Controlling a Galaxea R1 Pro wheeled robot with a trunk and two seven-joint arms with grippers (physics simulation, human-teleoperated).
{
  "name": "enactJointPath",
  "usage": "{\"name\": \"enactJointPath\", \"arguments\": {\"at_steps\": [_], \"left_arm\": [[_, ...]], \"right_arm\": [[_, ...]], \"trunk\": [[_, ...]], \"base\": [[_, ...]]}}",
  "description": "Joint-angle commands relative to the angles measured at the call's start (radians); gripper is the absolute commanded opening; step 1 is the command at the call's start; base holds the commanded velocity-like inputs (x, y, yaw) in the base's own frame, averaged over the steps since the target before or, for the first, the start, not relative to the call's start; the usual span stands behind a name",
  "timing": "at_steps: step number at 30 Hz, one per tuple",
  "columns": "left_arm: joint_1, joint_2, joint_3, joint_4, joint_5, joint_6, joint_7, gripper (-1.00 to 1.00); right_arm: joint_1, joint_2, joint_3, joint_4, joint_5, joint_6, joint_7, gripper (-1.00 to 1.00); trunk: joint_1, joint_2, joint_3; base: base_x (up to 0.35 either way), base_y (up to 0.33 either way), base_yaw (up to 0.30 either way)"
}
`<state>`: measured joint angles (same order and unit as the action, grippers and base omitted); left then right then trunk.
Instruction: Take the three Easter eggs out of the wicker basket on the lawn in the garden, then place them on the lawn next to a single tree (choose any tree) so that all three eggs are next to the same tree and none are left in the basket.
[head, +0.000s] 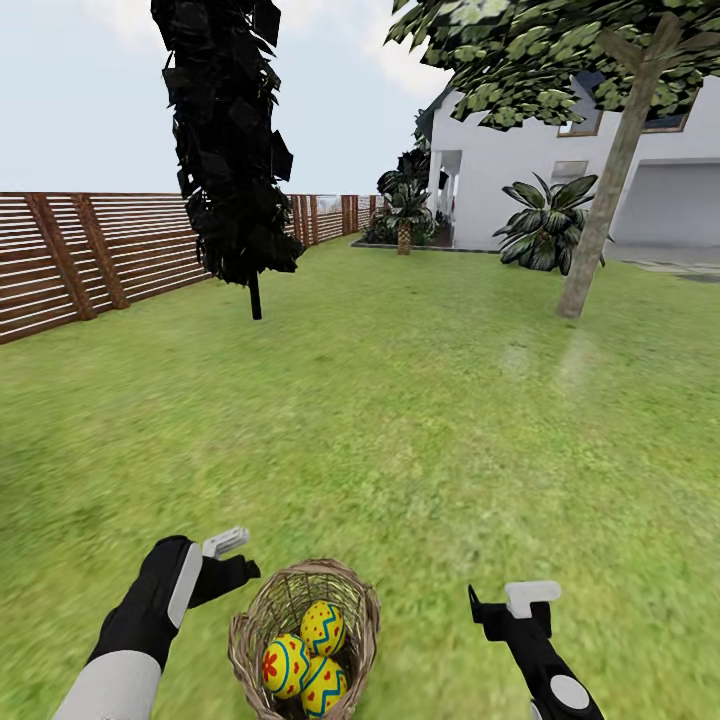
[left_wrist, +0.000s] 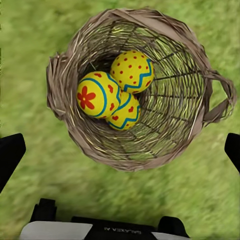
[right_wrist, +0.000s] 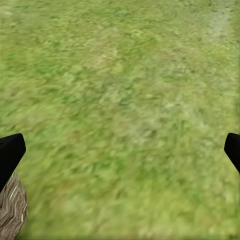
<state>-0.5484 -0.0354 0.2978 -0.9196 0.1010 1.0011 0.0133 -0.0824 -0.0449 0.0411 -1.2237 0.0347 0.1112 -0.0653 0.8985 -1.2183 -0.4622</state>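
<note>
Three eggs (left_wrist: 112, 90) huddled in the basket (left_wrist: 202, 75), at 6 o'clock on the lawn (head: 400, 420) in the head view. Left gripper (head: 228, 560) at the basket's 9 o'clock, jaws wide, holding nothing. Right gripper (head: 510, 605) at 3 o'clock, jaws wide too. Probably light, hard and slippery; best pinched round the fat middle, flower egg (left_wrist: 96, 93) first. High rim to clear. Plenty of open grass to the tree (head: 600, 230) at 1 o'clock.
</note>
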Motion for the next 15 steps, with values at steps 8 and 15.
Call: {"name": "enactJointPath", "arguments": {"at_steps": [8,15], "left_arm": [[-0.001,0.011,0.004,-0.024,-0.004,-0.004,0.007,1.0],[-0.001,0.034,0.006,-0.042,-0.003,-0.004,0.031,1.0]], "right_arm": [[-0.005,-0.005,0.003,-0.029,0.008,0.054,-0.003,1.0],[-0.183,-0.001,0.0,-0.095,-0.053,0.232,0.006,1.0]], "trunk": [[0.0,-0.001,-0.001],[0.0,-0.001,-0.001]], "base": [[0.0,0.0,0.0],[0.0,0.0,0.0]]}}
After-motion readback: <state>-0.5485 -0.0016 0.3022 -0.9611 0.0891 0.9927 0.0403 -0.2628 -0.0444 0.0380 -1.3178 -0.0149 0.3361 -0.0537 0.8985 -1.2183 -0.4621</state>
